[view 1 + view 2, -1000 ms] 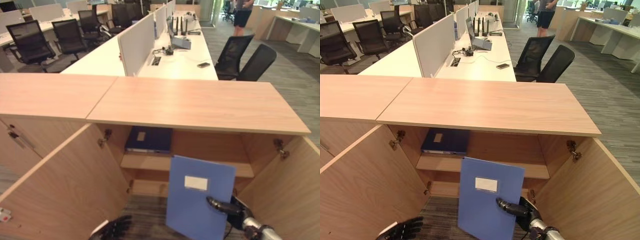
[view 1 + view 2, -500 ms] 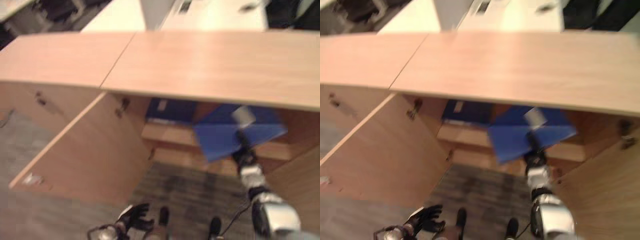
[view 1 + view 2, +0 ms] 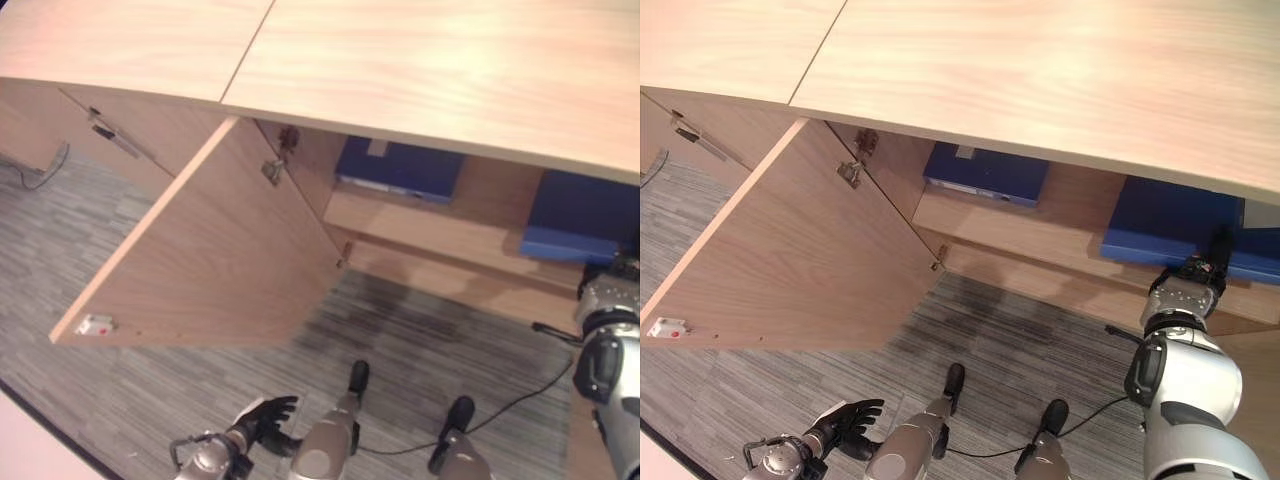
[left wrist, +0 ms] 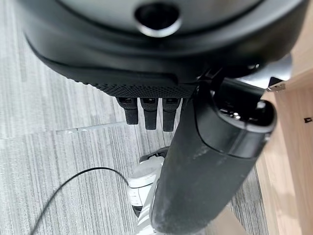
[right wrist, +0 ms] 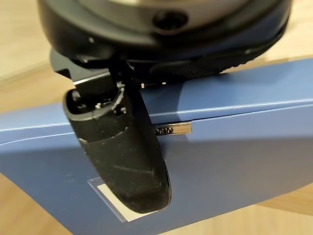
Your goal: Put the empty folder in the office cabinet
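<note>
The cabinet [image 3: 1040, 90] stands open, its top panel above and ahead of both hands. Its left door [image 3: 790, 260] is swung out, ahead of the left hand. The shelf [image 3: 1040, 235] inside runs from ahead of the left hand across to the right hand.

The folder [image 3: 1165, 225], blue, lies flat on the shelf's right part, directly at the right hand. The right hand [image 5: 122, 147] holds the folder: the thumb lies pressed on its top cover, beside a white label [image 5: 112, 203]. The fingers are hidden beneath.

A second blue folder [image 3: 985, 172] lies flat on the shelf, well left of the right hand.

The left hand [image 3: 845, 418] hangs low above the carpet [image 3: 730, 400], fingers loosely spread, holding nothing.
</note>
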